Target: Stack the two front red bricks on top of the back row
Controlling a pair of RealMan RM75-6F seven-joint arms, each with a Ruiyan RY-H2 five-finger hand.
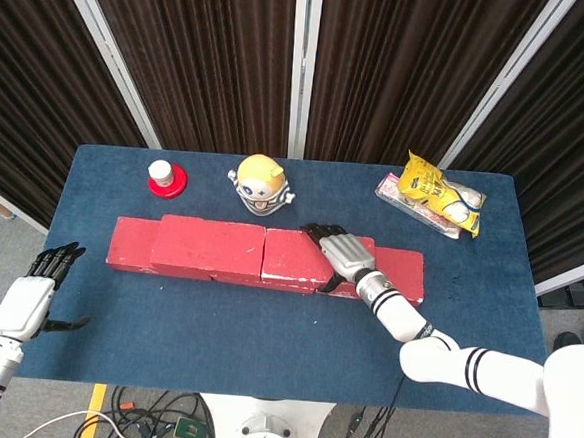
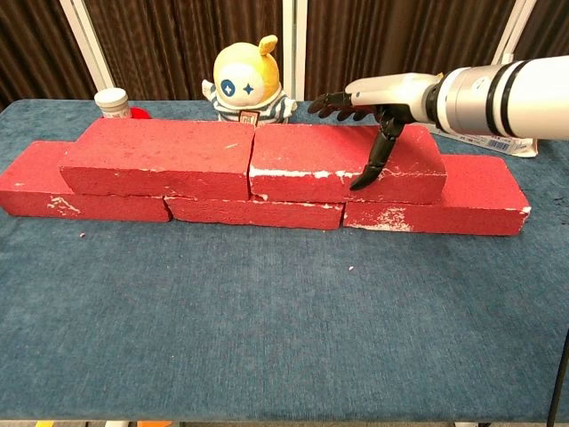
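Five red bricks stand as a low wall across the blue table. Two upper bricks, the left one and the right one, lie side by side on a lower row of three. My right hand hovers just over the right upper brick, palm down, fingers stretched toward its back edge. Its thumb hangs in front of that brick's front face, and the hand holds nothing. My left hand hangs over the table's left edge, fingers apart and empty. The chest view does not show it.
A yellow toy figure stands right behind the wall's middle. A white jar on a red lid sits behind the left end. Snack packets lie at the back right corner. Bare blue cloth spreads before the wall.
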